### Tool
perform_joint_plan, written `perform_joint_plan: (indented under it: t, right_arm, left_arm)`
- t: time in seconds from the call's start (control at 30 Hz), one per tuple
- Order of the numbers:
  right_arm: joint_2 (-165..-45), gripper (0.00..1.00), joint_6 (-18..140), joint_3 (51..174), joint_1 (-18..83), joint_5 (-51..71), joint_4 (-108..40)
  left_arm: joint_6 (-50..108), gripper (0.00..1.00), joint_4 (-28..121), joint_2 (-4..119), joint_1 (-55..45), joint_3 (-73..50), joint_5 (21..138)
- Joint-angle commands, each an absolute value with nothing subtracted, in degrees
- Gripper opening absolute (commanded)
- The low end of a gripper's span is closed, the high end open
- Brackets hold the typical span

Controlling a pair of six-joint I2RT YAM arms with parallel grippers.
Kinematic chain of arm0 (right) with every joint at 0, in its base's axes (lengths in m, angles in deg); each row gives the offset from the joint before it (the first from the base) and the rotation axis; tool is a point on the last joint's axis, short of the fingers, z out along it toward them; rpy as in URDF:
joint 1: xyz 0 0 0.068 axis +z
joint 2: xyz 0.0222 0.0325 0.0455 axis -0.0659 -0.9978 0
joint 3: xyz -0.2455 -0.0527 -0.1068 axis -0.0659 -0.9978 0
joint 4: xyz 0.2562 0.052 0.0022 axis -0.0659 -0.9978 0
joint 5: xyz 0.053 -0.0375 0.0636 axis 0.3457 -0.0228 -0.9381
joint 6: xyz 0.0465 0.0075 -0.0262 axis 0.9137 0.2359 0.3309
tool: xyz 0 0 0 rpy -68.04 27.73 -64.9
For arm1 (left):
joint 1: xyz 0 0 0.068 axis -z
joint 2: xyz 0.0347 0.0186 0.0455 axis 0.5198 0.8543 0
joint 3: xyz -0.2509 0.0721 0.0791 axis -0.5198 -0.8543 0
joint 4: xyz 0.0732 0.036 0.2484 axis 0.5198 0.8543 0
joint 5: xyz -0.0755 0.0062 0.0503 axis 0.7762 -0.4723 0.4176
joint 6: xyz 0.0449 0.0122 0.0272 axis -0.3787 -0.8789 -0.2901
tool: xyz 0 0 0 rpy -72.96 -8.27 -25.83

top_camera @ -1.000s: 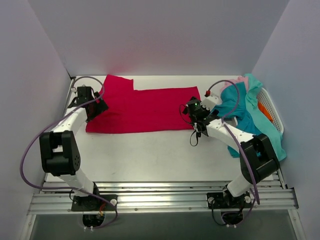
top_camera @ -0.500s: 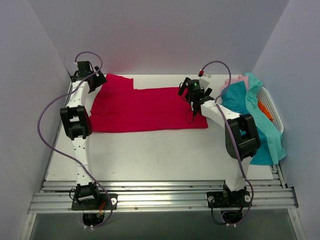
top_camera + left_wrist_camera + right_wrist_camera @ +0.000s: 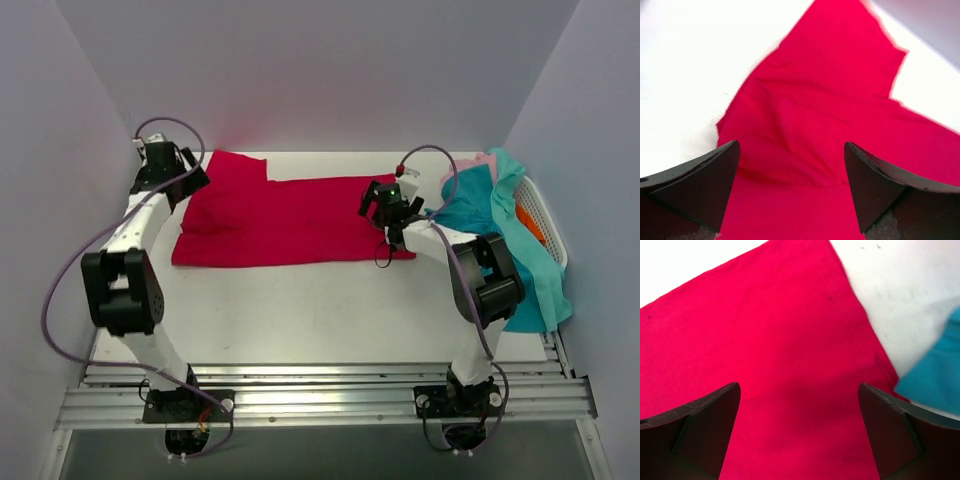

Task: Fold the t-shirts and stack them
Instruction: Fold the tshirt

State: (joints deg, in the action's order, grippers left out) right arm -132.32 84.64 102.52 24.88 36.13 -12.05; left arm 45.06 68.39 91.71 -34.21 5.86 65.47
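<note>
The crimson red t-shirt (image 3: pixel 285 220) lies flat across the back of the table, one sleeve pointing to the far left. My left gripper (image 3: pixel 183 178) is open over its left end; in the left wrist view the red cloth (image 3: pixel 825 100) fills the gap between the fingers (image 3: pixel 710 185). My right gripper (image 3: pixel 386 206) is open over the shirt's right end (image 3: pixel 780 340). Teal t-shirts (image 3: pixel 500 235) and a pale pink one (image 3: pixel 478 160) are heaped over the basket at the right. A teal edge (image 3: pixel 940 385) shows in the right wrist view.
The white slotted basket (image 3: pixel 546 225) stands at the right edge under the heap, with something orange (image 3: pixel 528 222) inside. Walls close in the left, back and right. Bare white table (image 3: pixel 300 310) lies in front of the red shirt.
Both grippers reached to the shirt's far edge and have now drawn back a little toward me, still open. The red shirt lies almost as before.
</note>
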Motion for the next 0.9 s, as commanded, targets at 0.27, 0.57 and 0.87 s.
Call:
perform_joint_plan:
  t: [0.27,0.57,0.87]
  right_arm:
    - [-116.8,1.00,95.4,87.0,28.1,45.0,-17.0]
    - [-103.7,1.00,98.6,78.2,28.8,47.1,-22.2]
    - [-102.5,1.00,99.1,77.7,28.8,46.0,-22.9]
  left_arm:
    - [51.9,0.94,65.2,71.9,-28.3,-21.1,53.3]
    - [57.7,0.94,70.4,73.7,-31.0,-24.7,54.4]
    - [55.9,0.94,69.5,77.5,-37.0,-25.3,57.9]
